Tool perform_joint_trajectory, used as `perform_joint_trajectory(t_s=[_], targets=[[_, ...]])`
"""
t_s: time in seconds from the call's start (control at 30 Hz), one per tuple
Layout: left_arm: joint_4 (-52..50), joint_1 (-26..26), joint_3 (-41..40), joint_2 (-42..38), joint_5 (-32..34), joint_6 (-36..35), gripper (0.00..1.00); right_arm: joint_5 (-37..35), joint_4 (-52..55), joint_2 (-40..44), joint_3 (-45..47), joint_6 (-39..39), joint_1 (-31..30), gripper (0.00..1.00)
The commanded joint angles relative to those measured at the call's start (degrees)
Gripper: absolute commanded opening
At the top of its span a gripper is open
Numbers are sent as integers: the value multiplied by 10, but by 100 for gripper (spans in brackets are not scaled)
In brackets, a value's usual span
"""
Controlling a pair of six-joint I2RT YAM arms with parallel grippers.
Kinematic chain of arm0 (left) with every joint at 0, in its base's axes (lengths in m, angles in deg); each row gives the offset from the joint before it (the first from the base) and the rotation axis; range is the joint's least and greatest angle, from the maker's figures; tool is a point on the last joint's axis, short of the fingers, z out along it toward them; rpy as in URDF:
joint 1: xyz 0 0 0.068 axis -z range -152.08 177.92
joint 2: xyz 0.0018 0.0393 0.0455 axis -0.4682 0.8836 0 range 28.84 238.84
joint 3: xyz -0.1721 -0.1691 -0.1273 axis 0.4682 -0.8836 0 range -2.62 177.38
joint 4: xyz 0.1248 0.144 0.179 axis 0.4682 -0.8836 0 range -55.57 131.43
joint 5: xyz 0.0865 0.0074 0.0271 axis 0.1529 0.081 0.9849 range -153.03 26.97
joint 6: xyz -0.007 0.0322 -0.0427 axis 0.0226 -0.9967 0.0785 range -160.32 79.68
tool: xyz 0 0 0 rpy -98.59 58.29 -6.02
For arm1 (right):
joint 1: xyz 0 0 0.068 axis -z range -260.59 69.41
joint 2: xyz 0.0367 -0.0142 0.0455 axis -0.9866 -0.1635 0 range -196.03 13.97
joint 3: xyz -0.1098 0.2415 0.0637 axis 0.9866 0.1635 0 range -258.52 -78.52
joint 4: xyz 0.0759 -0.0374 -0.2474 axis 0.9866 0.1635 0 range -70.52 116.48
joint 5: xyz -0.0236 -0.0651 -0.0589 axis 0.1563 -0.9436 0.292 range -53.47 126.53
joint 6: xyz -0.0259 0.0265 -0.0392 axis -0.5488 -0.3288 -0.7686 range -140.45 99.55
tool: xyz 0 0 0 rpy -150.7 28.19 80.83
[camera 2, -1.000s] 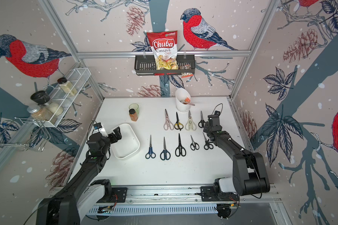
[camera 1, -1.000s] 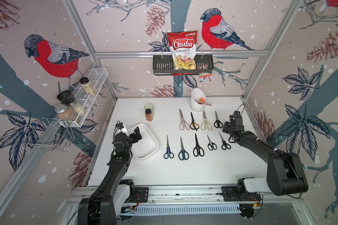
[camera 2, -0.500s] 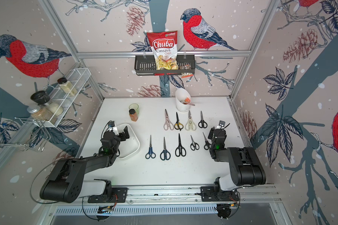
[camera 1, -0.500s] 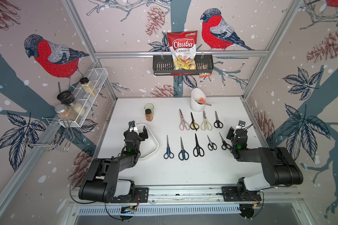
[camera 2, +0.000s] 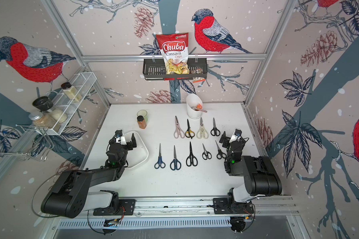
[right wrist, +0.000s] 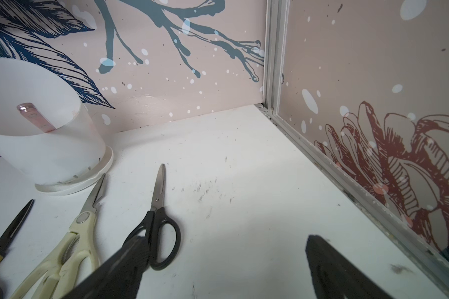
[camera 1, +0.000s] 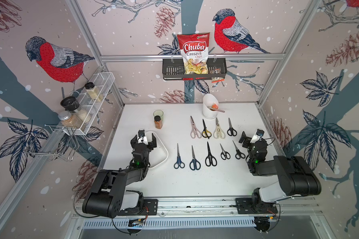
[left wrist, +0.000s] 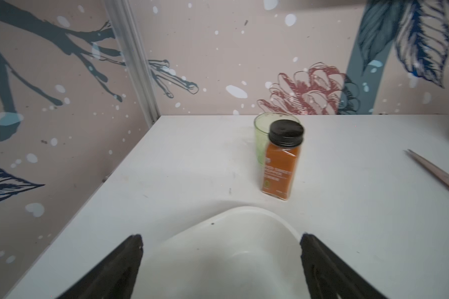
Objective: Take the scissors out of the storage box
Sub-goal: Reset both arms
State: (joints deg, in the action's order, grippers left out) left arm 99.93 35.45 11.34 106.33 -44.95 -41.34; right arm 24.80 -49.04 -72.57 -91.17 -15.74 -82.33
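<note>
Shallow white plastic storage box [camera 1: 165,154]: the inside I can see is bare. Nine steel-bladed scissors [camera 1: 210,155] lie in two rows beside the box. Left gripper [left wrist: 221,236] hangs over the box and right gripper [right wrist: 226,238] beyond the rows; both have jaws spread and empty. I judge removal complete.

The table [camera 1: 195,182] and the storage box [camera 1: 161,154] are both white. The scissors [camera 1: 209,151] have steel-grey blades: one pinkish-beige pair [camera 1: 194,128], one black-and-yellow pair [camera 1: 205,129], one cream pair [camera 1: 217,128], two dark blue pairs [camera 1: 178,156], the rest black or near-black. The spice jar [camera 1: 158,123] is orange with a black lid. The chip bag [camera 1: 193,49] is red and white.
</note>
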Motion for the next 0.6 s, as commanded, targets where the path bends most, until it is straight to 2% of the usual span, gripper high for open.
perform_joint_trajectory(t_s=[0.0,0.07,0.1,0.13,0.17,0.2,0.23,0.3,0.37,0.43,0.57], targets=[[64,-12,10,43,-21,-9,98,6,-19,2,-3,-2,1,100],[153,-9,-13,87,13,-2,98,6,-14,3,-4,-2,1,100],[127,-16,-11,82,14,14,98,6,-15,3,-3,-2,1,100],[156,-19,-17,97,13,15,99,6,-16,2,-3,-2,1,100],[217,-14,-26,124,19,2,98,6,-15,2,-4,-2,0,100],[196,-14,-26,117,19,6,98,6,-16,2,-3,-2,1,100],[130,-15,-13,93,15,15,98,6,-15,3,-3,-2,1,100],[177,-20,-16,114,4,9,98,6,-16,2,-3,-2,0,100],[100,-36,5,94,-33,20,98,6,-15,2,-3,-2,0,100],[109,-49,7,101,-63,24,98,7,-18,0,-4,-2,1,100],[96,-48,10,97,-64,24,98,14,-18,-3,-6,-1,4,100]])
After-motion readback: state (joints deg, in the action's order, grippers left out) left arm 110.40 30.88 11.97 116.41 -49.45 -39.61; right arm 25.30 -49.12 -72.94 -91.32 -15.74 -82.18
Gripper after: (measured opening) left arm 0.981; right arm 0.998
